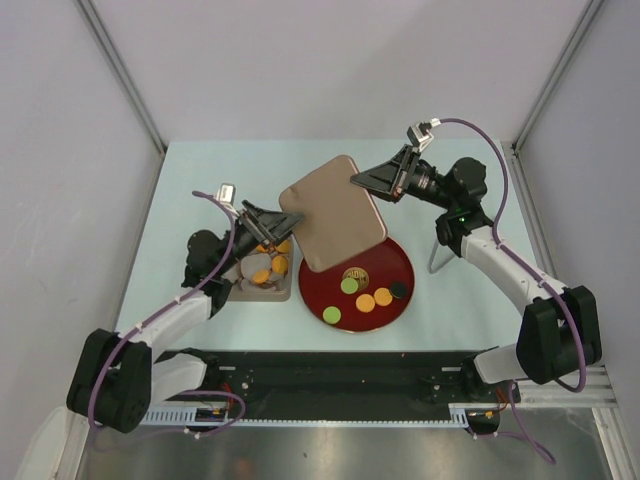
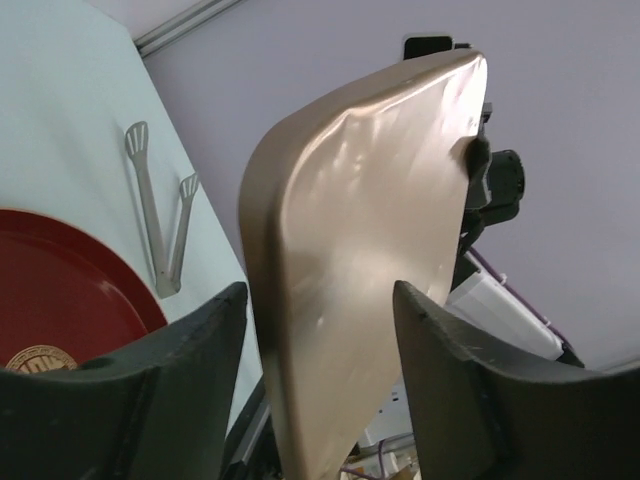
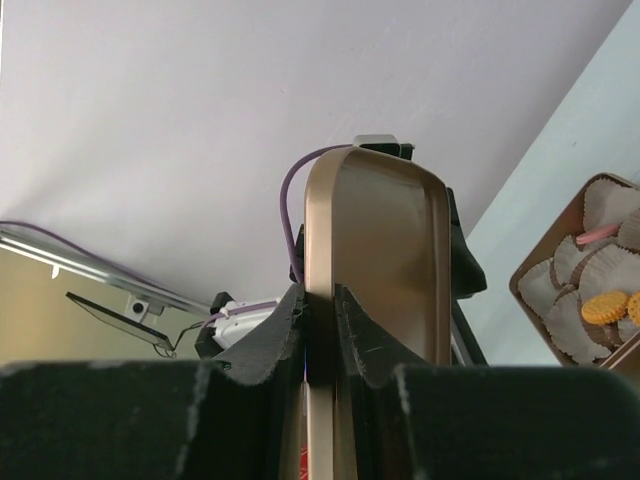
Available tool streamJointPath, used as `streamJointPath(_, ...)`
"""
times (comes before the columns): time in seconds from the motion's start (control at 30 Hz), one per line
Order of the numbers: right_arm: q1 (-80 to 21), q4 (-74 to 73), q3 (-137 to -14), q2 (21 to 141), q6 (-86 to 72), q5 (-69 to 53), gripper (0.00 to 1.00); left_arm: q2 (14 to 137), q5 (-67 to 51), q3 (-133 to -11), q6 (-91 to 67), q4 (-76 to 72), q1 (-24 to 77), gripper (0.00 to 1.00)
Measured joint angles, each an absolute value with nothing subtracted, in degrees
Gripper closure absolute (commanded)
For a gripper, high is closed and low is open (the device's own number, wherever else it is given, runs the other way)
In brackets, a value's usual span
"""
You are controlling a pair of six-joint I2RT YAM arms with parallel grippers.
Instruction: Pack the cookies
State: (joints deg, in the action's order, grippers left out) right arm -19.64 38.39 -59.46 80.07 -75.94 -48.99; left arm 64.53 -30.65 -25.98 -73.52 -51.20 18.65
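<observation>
My right end effector (image 3: 320, 325) pinches the tan lid (image 1: 335, 210) by its edge, and my left end effector (image 2: 320, 300) is spread around the opposite edge. The cookies (image 1: 366, 301) lie below, some on the red plate (image 1: 395, 262) and some in the box (image 1: 250, 296) beneath my left.

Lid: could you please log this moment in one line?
right pincer: shut on lid | left pincer: open, by lid | cookies: plate, box

You see one plate (image 1: 390, 262), one lid (image 1: 333, 210), one box (image 1: 260, 297) and one tongs (image 2: 168, 278); on the plate, two orange cookies (image 1: 365, 302), two green cookies (image 1: 349, 285), one black cookie (image 1: 398, 291).
</observation>
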Motion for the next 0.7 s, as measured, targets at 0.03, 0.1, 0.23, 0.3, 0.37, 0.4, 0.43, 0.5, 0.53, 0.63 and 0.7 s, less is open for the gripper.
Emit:
streamJointPath(0.03,-19.7,38.3,-59.5,80.1,-75.9,-49.0,1.00,64.6,-30.7,-26.0,-73.7,-51.6,18.6,0.41)
streamJointPath(0.1,-19.7,38.0,-59.4,80.1,-75.8,-49.0,1.00,64.6,-30.8,-26.0,-73.7,-52.8,18.6,0.48)
streamJointPath(0.23,-19.8,38.1,-59.4,80.1,-75.7,-48.9,1.00,65.1,-31.2,-26.0,-74.4,-54.9,18.5,0.61)
streamJointPath(0.3,-19.9,38.3,-59.4,80.2,-75.7,-48.9,1.00,65.4,-31.7,-25.9,-74.8,-55.5,18.4,0.71)
streamJointPath(0.37,-19.9,38.5,-59.4,80.3,-75.7,-48.6,1.00,65.6,-32.2,-25.7,-75.6,-56.8,18.2,0.86)
streamJointPath(0.4,-19.7,38.5,-59.4,80.4,-75.7,-48.3,1.00,65.6,-32.6,-25.6,-76.1,-58.0,18.1,0.92)
streamJointPath(0.43,-19.5,38.4,-59.5,80.6,-75.6,-47.7,0.97,65.6,-32.9,-25.6,-76.7,-59.3,18.0,0.96)
streamJointPath(0.5,-19.1,37.8,-59.4,81.1,-75.2,-47.0,0.72,65.4,-33.3,-25.6,-77.5,-61.9,17.9,0.99)
streamJointPath(0.53,-19.0,37.4,-59.4,81.3,-74.8,-46.8,0.64,65.2,-33.4,-25.6,-77.6,-61.9,17.8,1.00)
streamJointPath(0.63,-19.2,34.0,-59.4,80.9,-72.1,-46.6,0.42,65.1,-34.2,-25.6,-76.9,-61.0,17.9,1.00)
streamJointPath(0.7,-19.2,29.8,-59.4,80.4,-69.5,-46.1,0.34,64.7,-35.2,-25.6,-75.9,-59.0,18.0,0.99)
